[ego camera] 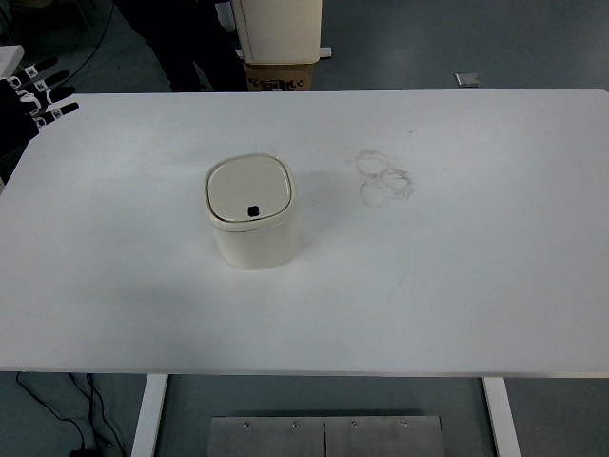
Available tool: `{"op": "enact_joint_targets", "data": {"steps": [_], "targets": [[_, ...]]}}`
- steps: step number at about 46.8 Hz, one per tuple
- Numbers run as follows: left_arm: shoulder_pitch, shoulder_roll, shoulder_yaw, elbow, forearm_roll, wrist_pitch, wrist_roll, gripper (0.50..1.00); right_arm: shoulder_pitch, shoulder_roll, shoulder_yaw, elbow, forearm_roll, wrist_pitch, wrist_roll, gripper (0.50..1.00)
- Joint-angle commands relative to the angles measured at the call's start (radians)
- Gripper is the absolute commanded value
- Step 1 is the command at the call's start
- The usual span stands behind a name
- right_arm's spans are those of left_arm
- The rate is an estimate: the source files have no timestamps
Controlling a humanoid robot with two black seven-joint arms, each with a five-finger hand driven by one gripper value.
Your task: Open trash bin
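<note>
The left robot hand [29,100] sits at the bench's [457,286] far left corner, fingers spread apart and holding nothing. Well apart from it, the cream trash bin [252,214] stands upright left of centre, lid closed

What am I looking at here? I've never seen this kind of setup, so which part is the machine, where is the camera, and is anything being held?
The camera sits high on a humanoid robot, looking down over a white table. The black shape at the far left edge is the robot's left hand, fingers spread and holding nothing. The right arm is out of view. On the table stands a small cream trash bin with its lid closed; faint ring marks show to its right. A person's dark legs appear at the top.
</note>
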Motion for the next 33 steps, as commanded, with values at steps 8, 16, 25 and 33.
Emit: {"op": "enact_joint_targets", "data": {"steps": [8,16,25,33], "targets": [[-0.094,0.030,0.159,-0.093,0.000,0.011,0.002,1.000,0.000,0.000,0.000,0.000,0.000,0.000,0.001,0.991],[-0.184,0.039,0.294,-0.146,0.011,0.040,0.003,1.000,0.000,0.000,0.000,0.000,0.000,0.000,0.001,0.991],[-0.328,0.084,0.465,-0.217,0.034,0.038,0.003,1.000,0.000,0.000,0.000,0.000,0.000,0.000,0.001,0.991],[-0.457,0.091,0.580,-0.281,0.043,0.029,0.005,1.000,0.000,0.000,0.000,0.000,0.000,0.000,0.001,0.991]]}}
